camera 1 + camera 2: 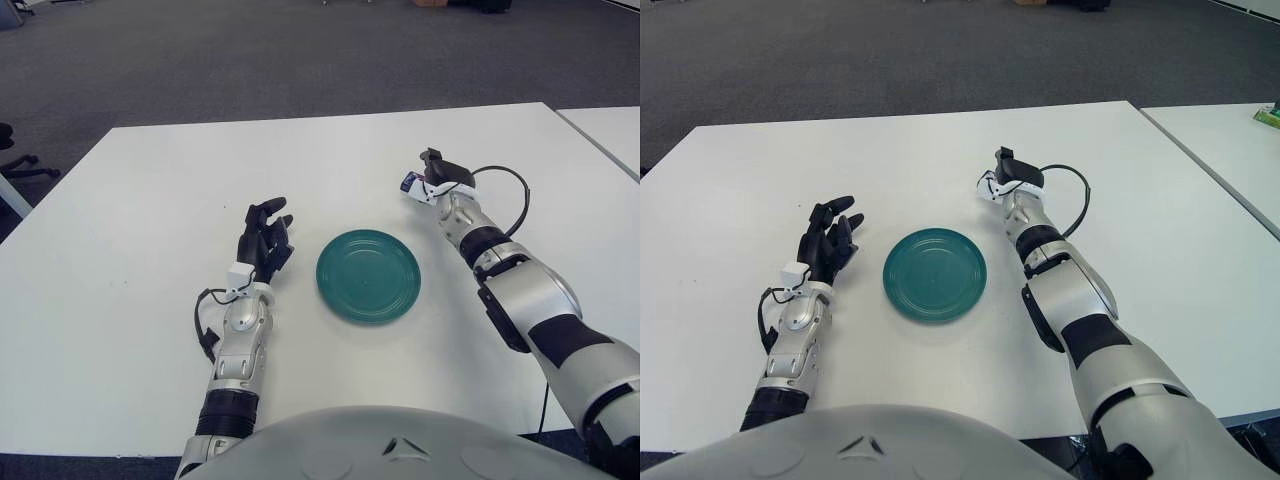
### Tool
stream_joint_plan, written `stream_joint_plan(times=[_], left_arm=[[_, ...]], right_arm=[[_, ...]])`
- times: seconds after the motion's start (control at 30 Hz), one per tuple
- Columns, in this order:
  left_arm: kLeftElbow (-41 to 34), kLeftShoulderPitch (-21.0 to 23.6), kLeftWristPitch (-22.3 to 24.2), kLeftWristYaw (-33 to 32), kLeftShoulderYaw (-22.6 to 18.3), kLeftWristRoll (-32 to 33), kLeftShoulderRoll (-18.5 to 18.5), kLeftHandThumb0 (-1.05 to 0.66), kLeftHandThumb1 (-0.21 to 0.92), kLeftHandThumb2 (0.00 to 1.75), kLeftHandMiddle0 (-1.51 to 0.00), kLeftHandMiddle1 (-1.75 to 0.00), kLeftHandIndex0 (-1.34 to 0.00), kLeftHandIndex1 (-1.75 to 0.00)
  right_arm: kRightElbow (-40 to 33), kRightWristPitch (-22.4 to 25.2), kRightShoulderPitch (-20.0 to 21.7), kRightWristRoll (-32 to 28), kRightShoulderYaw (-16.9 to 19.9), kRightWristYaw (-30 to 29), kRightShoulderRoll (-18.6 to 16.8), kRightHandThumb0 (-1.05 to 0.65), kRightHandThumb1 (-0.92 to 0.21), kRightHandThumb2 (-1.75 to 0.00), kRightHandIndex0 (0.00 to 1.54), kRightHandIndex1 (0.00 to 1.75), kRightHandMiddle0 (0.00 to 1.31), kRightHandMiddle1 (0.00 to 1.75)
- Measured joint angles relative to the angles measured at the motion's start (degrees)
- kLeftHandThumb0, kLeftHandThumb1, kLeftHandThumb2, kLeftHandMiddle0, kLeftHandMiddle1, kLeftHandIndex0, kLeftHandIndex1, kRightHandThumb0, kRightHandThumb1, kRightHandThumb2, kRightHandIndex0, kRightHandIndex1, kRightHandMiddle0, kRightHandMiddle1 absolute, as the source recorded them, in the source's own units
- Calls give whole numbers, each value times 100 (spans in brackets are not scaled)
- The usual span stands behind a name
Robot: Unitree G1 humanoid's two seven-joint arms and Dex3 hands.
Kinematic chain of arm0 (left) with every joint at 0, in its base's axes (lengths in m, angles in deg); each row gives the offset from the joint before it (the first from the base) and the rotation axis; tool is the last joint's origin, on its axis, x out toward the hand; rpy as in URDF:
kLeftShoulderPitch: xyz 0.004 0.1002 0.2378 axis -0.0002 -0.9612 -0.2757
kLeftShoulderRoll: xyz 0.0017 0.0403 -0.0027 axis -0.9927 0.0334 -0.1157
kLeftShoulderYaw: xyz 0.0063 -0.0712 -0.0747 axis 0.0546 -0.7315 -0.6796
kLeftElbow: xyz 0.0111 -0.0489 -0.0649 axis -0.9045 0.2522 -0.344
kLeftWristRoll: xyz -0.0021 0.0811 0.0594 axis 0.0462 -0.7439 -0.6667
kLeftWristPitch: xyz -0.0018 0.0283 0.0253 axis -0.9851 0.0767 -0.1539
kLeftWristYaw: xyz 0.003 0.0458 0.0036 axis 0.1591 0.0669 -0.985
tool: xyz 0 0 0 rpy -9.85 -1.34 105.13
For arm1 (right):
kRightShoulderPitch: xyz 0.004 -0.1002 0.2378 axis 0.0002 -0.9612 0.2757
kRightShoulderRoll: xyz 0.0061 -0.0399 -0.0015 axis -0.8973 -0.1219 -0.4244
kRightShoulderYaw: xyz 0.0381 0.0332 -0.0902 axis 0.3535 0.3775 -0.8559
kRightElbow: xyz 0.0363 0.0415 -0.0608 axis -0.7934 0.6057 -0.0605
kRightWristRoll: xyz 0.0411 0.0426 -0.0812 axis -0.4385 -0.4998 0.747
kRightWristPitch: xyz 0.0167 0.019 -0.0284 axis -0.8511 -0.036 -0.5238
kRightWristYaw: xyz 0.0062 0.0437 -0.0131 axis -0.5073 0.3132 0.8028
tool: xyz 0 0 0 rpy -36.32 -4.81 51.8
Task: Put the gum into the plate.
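Note:
The gum [409, 183], a small blue pack, lies on the white table [150, 200] behind and to the right of the green plate [368, 275]. Only its left end shows. My right hand [438, 172] is down over the rest of the pack and hides it, so I cannot see whether it holds the pack. The plate is empty, in the middle of the table. My left hand [264, 238] shows just left of the plate, its dark fingers spread and holding nothing.
A black cable [515, 190] loops from my right wrist over the table. A second white table [610, 130] stands at the right. Grey carpet [300, 50] lies beyond the far edge.

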Motion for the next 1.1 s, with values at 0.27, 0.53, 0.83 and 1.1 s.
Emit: stream_joint_plan(times=[0.27,0.53,0.83,1.1], left_arm=[[0,-1,-5,0,32,47,-1,-72,92,74,-39,-81,-26,-116],[-12,-41,-30,-5,52,66,-2,-72,92,75,-40,-82,-26,-116],[-63,-135,-151,-100,67,-7,-5,-73,92,76,-39,-83,-24,-115],[-139,-226,-221,-108,88,-7,-7,-74,92,76,-39,-83,-24,-116]], right_arm=[[111,-44,-60,-98,13,32,-85,-69,-92,-47,34,23,0,53],[202,-35,-60,-76,-45,172,-73,-72,-92,-48,34,22,0,51],[306,-1,-60,-67,-87,246,-40,-74,-92,-48,30,18,0,51],[344,18,-90,-71,-83,293,-9,-75,-92,-50,29,15,0,51]])
